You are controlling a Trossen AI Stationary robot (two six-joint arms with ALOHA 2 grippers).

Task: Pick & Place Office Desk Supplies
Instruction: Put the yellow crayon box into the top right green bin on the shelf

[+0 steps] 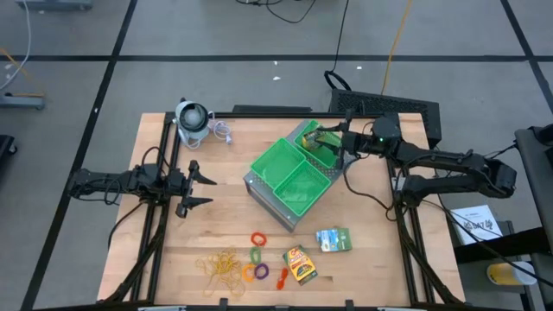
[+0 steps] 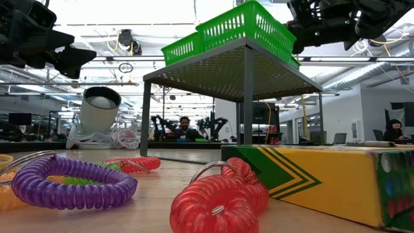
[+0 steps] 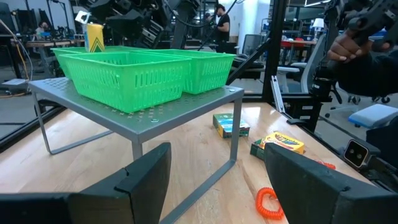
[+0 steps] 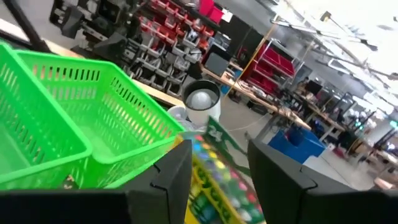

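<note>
Three green trays (image 1: 292, 174) stand on a grey raised base (image 3: 186, 109) mid-table. My right gripper (image 4: 217, 186) is shut on a yellow-and-green printed box (image 4: 211, 155) over the far tray (image 1: 309, 138). Its lower end is hidden behind the tray wall in the left wrist view. My left gripper (image 1: 197, 186) waits open at the table's left, touching nothing. On the near table lie a green-teal box (image 1: 333, 239), a yellow-orange box (image 1: 300, 264), tan rubber bands (image 1: 219, 265) and coloured rings (image 1: 256, 256). My right gripper pinches the printed box between its two fingers (image 4: 168, 180), on its broad faces (image 4: 208, 177). The fingers come level from the table's right side. The box juts out past the fingertips over the far tray's rim and stands roughly upright (image 3: 94, 37). Whether it touches the tray does not show.
A grey-white round gadget (image 1: 192, 121) with a coiled cable sits at the far left corner. A large black panel (image 1: 384, 105) lies beyond the far edge. A person's hand (image 3: 348, 46) shows beyond the table's right side. Bare wood (image 1: 216, 225) lies between the trays and the near supplies.
</note>
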